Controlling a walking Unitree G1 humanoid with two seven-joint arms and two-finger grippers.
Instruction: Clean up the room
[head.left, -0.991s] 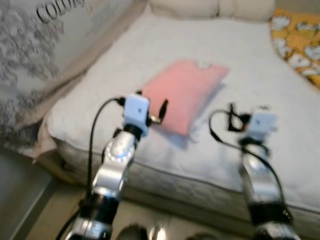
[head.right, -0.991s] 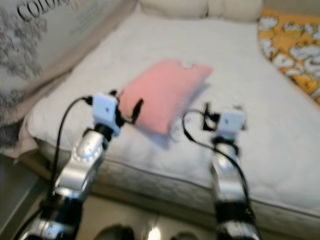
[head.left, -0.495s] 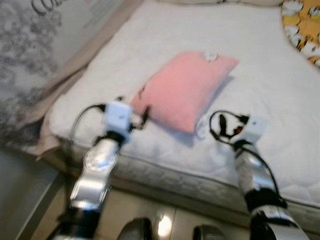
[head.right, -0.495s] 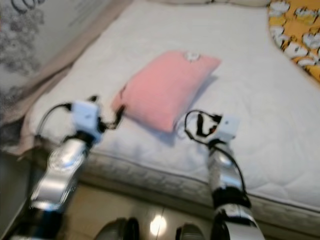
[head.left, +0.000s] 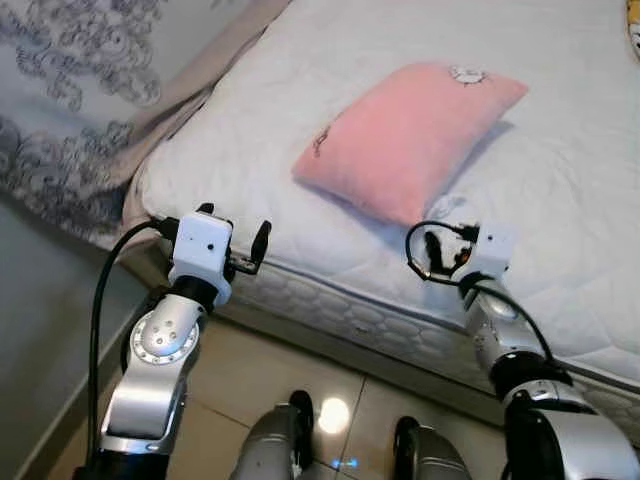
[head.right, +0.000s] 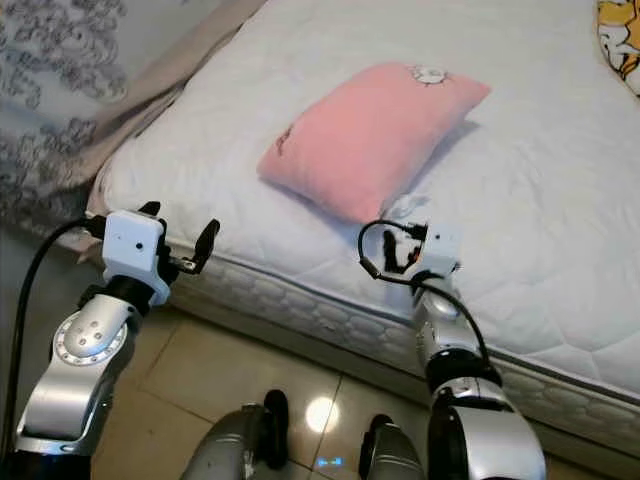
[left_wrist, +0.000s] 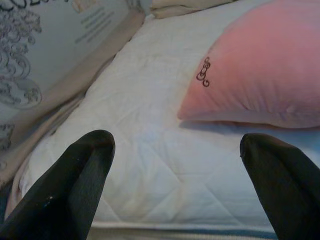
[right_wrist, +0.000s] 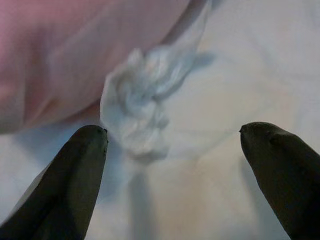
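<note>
My right jaws (right_wrist: 172, 160) are spread wide with nothing between them, poised just above a crumpled white tissue (right_wrist: 137, 107) on the bed (head.left: 330, 90). My left jaws (left_wrist: 175, 185) are spread wide too and grip nothing; they hang off the near edge of the mattress, toward its corner, facing the pink pillow (head.left: 410, 135) from a little way off.

The tissue is a small, wrinkled wad, bunched into soft folds with one thin tail trailing up toward the pillow. It lies on the white quilted mattress cover right against the pillow's near edge, and I cannot tell whether the tail slips under it. In my head view it shows as a pale lump (head.right: 405, 207) just beyond my right wrist.

The pillow is plump and plain pink, lying at a slant on the mattress, with a small dark curly mark (left_wrist: 204, 78) near one corner and a little white patch (head.left: 466, 73) at the far corner. A patterned grey and beige bedcover (head.left: 90, 110) hangs off the bed on my left. Below me is the glossy tiled floor (head.left: 240, 370).
</note>
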